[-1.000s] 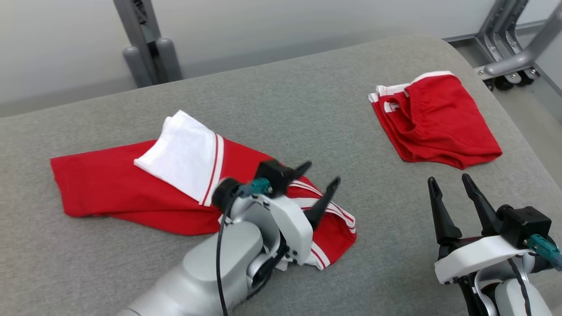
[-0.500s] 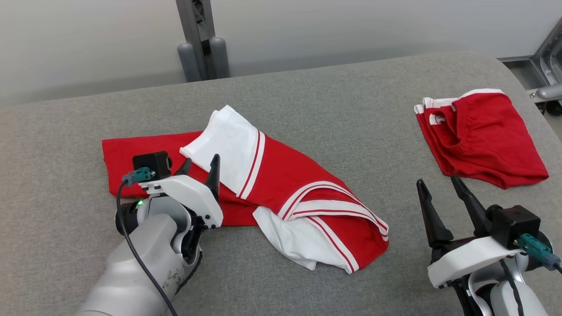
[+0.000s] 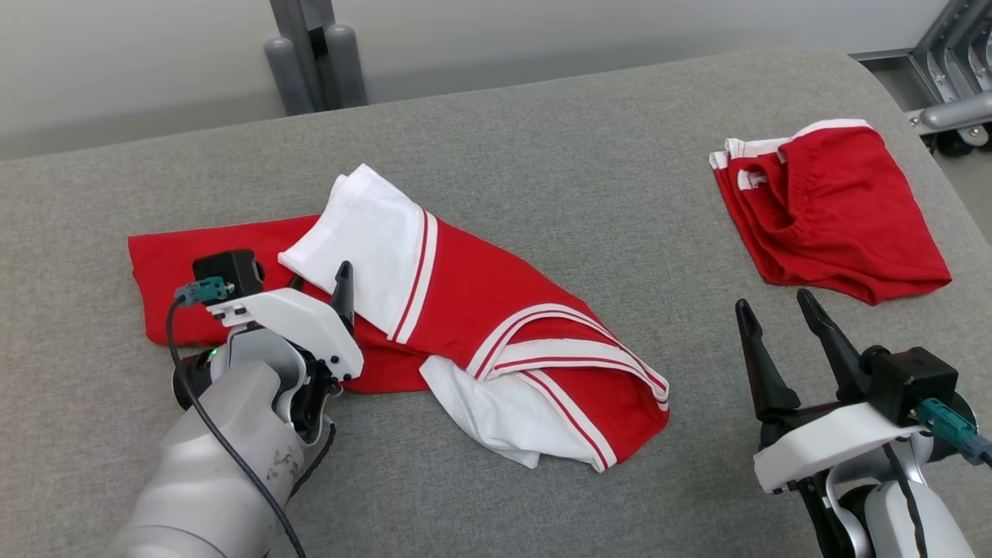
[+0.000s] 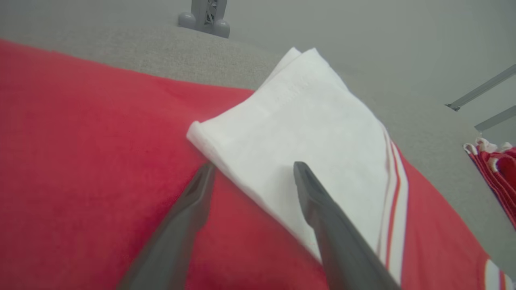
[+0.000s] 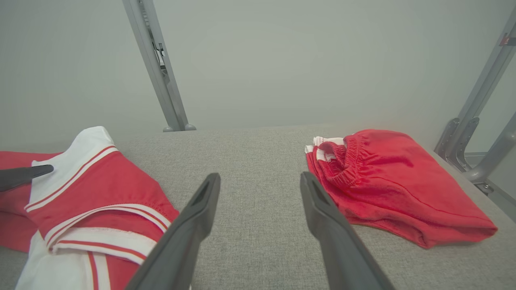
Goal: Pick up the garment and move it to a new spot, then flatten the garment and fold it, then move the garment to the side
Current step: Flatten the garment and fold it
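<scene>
The garment (image 3: pixel 480 310), red with white panels and white stripes, lies crumpled on the grey padded table (image 3: pixel 542 155), left of centre. My left gripper (image 3: pixel 319 277) hovers open over its left part, beside a folded-over white flap. In the left wrist view the left gripper (image 4: pixel 254 166) straddles the edge of that white flap (image 4: pixel 306 121), with nothing held between the fingers. My right gripper (image 3: pixel 775 301) stands open at the lower right, above bare table and clear of the cloth. The right wrist view has the right gripper (image 5: pixel 260 176) pointing between the garment (image 5: pixel 100 181) and the red pile.
A second red garment (image 3: pixel 837 217) lies folded at the table's far right, also in the right wrist view (image 5: pixel 387 177). A grey metal post (image 3: pixel 310 54) stands behind the table. A metal frame on castors (image 3: pixel 949 70) sits past the right edge.
The head camera has shifted. My left gripper has moved from the garment's right part to its left part beside the white flap. The right gripper has stayed put and open.
</scene>
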Available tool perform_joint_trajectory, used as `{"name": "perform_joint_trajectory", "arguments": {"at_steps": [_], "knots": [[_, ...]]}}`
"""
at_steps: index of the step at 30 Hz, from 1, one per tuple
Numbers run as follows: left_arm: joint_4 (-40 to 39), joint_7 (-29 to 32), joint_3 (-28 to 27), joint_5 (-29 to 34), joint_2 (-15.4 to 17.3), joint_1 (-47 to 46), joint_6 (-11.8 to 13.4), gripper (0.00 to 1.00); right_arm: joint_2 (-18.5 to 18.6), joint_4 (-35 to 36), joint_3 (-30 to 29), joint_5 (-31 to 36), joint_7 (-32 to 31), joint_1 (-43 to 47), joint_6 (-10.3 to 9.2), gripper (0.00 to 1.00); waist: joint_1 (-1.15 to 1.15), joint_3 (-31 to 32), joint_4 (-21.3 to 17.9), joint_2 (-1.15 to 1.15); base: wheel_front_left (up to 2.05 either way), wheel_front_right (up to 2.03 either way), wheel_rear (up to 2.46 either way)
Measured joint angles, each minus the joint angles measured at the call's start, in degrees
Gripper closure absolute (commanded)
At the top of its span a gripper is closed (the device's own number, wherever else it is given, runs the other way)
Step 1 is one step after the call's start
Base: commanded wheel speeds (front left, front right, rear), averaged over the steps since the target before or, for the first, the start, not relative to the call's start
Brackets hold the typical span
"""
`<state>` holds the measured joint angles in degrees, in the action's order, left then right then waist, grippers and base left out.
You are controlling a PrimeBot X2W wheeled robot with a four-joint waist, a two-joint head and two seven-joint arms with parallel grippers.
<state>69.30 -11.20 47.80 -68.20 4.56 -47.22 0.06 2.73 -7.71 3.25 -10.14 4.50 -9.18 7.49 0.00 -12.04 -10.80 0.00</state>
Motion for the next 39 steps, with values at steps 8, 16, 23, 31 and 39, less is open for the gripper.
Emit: {"name": "perform_joint_trajectory", "arguments": {"at_steps": [8,16,23,31,39], "knots": [[1.5,-0.6,-0.7,-0.6,-0.4,-2.2,-0.5,0.67,0.0,-0.1,0.2,-0.1,0.3,-0.8,0.00,0.00,0.00,-1.5,-1.9,0.00,0.00,0.00,0.00],[-0.4,-3.5,-0.7,1.7,-1.0,-6.1,-2.1,1.00,0.0,-0.4,-0.5,-0.1,0.8,-0.9,0.00,0.00,0.00,-2.5,-2.7,0.00,0.00,0.00,0.00],[-6.1,-3.7,-2.1,5.8,-1.5,-10.6,-2.0,1.00,0.0,-0.6,0.6,-0.5,1.0,-1.4,0.00,0.00,0.00,-2.8,-3.3,0.00,0.00,0.00,0.00],[-7.7,-3.8,-1.3,9.1,-1.7,-15.4,-0.4,1.00,0.0,-2.1,2.9,-2.7,2.4,-2.3,0.00,0.00,0.00,-3.3,-8.0,0.00,0.00,0.00,0.00],[-5.5,-2.8,1.5,10.9,-1.8,-21.2,1.4,1.00,0.1,-4.6,6.0,-6.3,5.5,-3.8,0.00,0.00,0.00,-5.9,-15.1,0.00,0.00,0.00,0.00]]}}
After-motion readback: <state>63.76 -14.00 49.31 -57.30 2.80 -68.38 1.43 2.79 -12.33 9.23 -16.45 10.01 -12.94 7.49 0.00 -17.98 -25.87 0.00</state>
